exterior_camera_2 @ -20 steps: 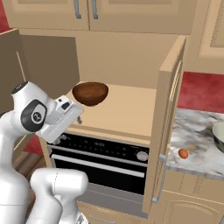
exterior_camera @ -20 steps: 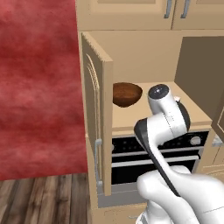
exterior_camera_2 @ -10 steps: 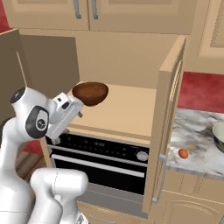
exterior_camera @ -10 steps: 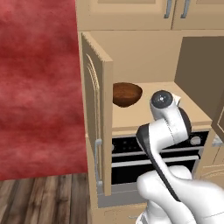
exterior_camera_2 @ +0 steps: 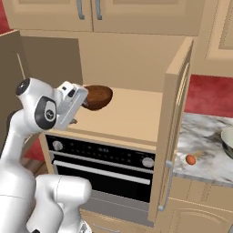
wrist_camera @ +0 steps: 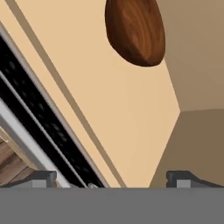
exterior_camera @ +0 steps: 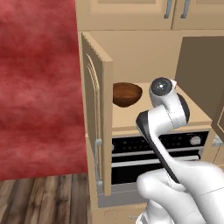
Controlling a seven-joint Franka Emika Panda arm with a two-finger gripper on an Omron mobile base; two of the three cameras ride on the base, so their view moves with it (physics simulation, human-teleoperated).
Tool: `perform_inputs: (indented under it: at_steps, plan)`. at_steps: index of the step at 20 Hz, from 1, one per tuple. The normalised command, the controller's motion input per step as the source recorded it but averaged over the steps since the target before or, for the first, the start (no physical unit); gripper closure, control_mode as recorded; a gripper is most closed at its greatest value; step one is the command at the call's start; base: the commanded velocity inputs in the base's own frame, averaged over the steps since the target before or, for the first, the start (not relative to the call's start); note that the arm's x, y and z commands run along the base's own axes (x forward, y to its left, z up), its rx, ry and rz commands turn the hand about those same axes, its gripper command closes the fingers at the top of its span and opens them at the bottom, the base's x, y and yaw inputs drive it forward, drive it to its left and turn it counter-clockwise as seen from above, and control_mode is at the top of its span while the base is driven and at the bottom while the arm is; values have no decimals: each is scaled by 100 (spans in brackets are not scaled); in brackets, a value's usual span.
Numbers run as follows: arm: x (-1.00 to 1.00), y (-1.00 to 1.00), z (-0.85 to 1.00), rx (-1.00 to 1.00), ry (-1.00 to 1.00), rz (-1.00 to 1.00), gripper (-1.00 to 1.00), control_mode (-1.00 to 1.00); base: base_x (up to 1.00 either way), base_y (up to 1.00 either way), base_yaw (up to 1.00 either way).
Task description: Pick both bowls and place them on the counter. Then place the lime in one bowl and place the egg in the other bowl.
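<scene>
The dark brown wood bowl (exterior_camera_2: pixel 98 96) (exterior_camera: pixel 127 93) (wrist_camera: pixel 136 30) stands on the tan wood shelf (exterior_camera_2: pixel 132 116) inside the open cupboard. My gripper (wrist_camera: pixel 111 179) (exterior_camera_2: pixel 81 105) is just short of the bowl and points at it, open, with its two tips wide apart and nothing between them. Off to the right, the pale grey-green bowl (exterior_camera_2: pixel 228 141) shows at the picture's edge on the marbled counter (exterior_camera_2: pixel 207 136). The orange-brown egg (exterior_camera_2: pixel 190 159) lies on that counter near its front edge. The lime is out of view.
Both cupboard doors stand open, one on the left (exterior_camera: pixel 97 127) and one on the right (exterior_camera_2: pixel 175 127), flanking the shelf. A black oven (exterior_camera_2: pixel 104 168) sits under the shelf. Upper cabinets (exterior_camera_2: pixel 91 13) hang above. A red wall (exterior_camera: pixel 39 87) fills the left.
The arm has swung and lifted the hand a little closer to the brown bowl. The bowl, egg and pale bowl have not moved.
</scene>
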Motion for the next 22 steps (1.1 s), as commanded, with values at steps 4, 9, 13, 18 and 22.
perform_inputs:
  at_steps: [4, 9, 13, 18, 22]
  plan:
    - [21, 17, 16, -12, 0, 0, -100, -100, 0, 0, 0]
    - [38, 38, -3, -18, 0, 3, -100, -100, 0, 0, 0]
    - [46, 6, -9, -8, 0, 11, -100, -100, 0, 0, 0]
    - [47, -1, -13, -2, 4, 13, -100, -100, 0, 0, 0]
    - [37, 0, -19, -6, 11, 9, -100, -100, 0, 0, 0]
